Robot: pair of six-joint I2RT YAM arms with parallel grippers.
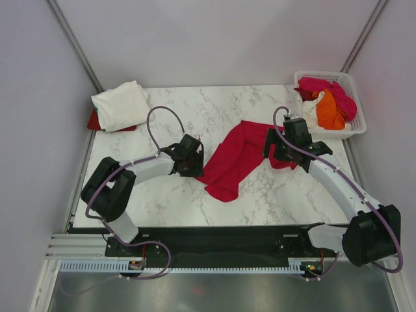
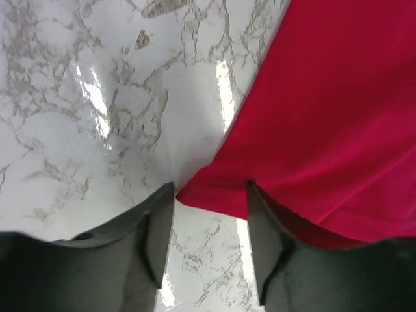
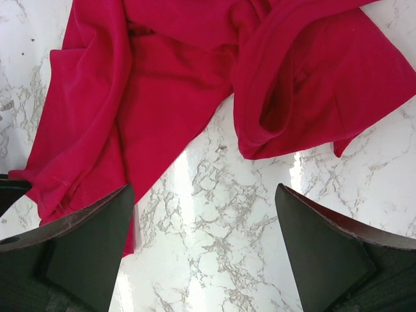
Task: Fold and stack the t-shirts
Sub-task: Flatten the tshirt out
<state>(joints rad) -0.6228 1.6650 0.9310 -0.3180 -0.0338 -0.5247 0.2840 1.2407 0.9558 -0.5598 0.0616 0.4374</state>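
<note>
Marble table [image 1: 156, 201], middle and right of centre: crimson t-shirt [image 1: 237, 156], unfolded, bunched into a long diagonal band from near the right edge down toward the near edge. Left gripper [image 1: 190, 160] low at the band's left flank, just beside its lower end. Fingers [image 2: 153, 240] parted, nothing pinched, crimson cloth in the gap. Corner of the crimson hem right at the tips, cloth spreading away on the right of the wrist view, one edge meeting the finger on that side; over or under it, cannot tell. Right gripper [image 1: 281, 146] at the band's upper end, toward the right edge, spread wide, holding nothing. In its wrist view, marble between the fingertips [image 3: 97, 227], rumpled crimson folds just beyond them, a sleeve opening gaping above the gap, more cloth trailing down beside the finger on the left of that view. Far left corner: cream-white t-shirt [image 1: 120, 104], folded, lying on a dark red item [image 1: 93, 122] that pokes out at its left. Far right corner: white lattice basket [image 1: 341, 134], pink t-shirt [image 1: 322, 86], orange t-shirt [image 1: 330, 112] and a scrap of white cloth [image 1: 316, 96] heaped inside.
</note>
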